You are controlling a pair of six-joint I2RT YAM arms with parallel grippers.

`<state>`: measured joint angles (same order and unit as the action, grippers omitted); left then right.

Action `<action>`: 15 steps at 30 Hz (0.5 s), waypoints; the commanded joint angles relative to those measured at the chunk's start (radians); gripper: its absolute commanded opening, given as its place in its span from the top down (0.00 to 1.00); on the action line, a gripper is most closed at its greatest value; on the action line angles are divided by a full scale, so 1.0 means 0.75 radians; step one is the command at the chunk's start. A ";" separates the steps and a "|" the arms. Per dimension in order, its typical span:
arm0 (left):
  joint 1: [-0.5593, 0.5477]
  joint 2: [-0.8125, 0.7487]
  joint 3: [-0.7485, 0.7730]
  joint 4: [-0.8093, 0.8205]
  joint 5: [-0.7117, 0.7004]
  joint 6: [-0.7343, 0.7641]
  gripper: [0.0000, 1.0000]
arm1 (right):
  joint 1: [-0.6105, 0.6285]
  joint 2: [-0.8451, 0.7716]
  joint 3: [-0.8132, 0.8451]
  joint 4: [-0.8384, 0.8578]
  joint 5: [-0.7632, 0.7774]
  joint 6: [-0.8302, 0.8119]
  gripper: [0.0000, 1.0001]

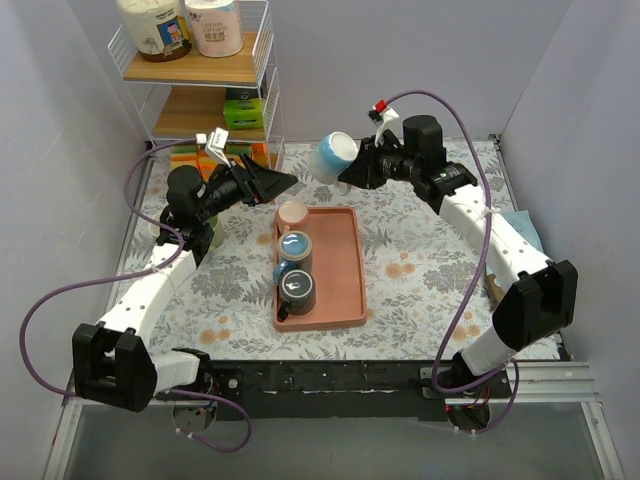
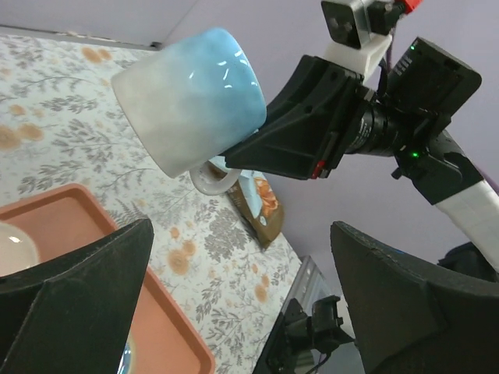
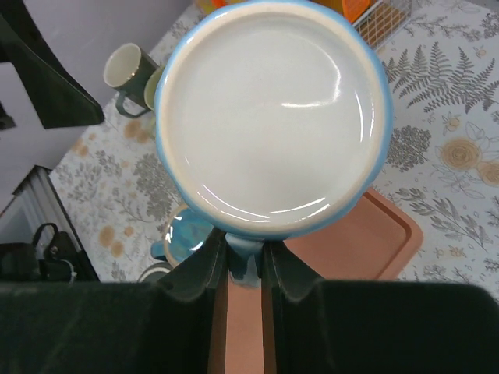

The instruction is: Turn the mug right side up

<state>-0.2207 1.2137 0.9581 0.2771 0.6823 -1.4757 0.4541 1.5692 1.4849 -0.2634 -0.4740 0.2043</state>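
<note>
Progress looks to be about half, judging from how things lie. The blue-and-white mug (image 1: 335, 155) is off the table (image 1: 420, 270) and hangs in the air in the upper middle of the overhead view, above the far end of the salmon tray (image 1: 348, 270). The right gripper (image 1: 358, 168) carries it. In the right wrist view its two dark fingers (image 3: 207, 269) are pressed together on the blue handle (image 3: 243, 255), low in the frame, so the claw is closed and gripping the mug by the handle. The mug is not upright. In the left wrist view its body lies tilted, with the white end to the left and the blue end to the upper right, toward the right arm. The right wrist camera sees a round white face with a blue edge, which I take for the base, though I cannot be fully sure it is not the mouth. The left gripper (image 1: 288, 182) is near the mug, a little to the left of it and apart from it. Its fingers (image 2: 78, 296) stand wide apart at the bottom corners of its own view and hold nothing. On the tray stand a pink mug (image 1: 292, 213), a blue mug (image 1: 295, 247) and a dark mug (image 1: 298, 288). What is left, in my judgement, is to finish the rotation so the mouth points up, to put the mug down on its base, and to let go of the handle.
</note>
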 commanded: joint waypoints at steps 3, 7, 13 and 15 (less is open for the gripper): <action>-0.053 0.065 -0.067 0.434 0.080 -0.264 0.09 | -0.008 -0.139 0.074 0.337 -0.068 0.323 0.99; -0.086 0.149 -0.056 0.589 0.113 -0.382 0.14 | -0.008 -0.178 0.053 0.427 -0.061 0.415 0.99; -0.156 0.273 -0.022 0.739 0.097 -0.503 0.16 | -0.008 -0.206 0.061 0.500 -0.053 0.488 0.99; -0.180 0.310 -0.003 0.820 0.082 -0.566 0.16 | -0.010 -0.215 0.061 0.521 -0.061 0.501 0.99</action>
<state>-0.3237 1.4166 0.9173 0.7452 0.7448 -1.8004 0.4519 1.4670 1.4849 -0.0593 -0.4995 0.5262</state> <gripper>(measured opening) 0.846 0.223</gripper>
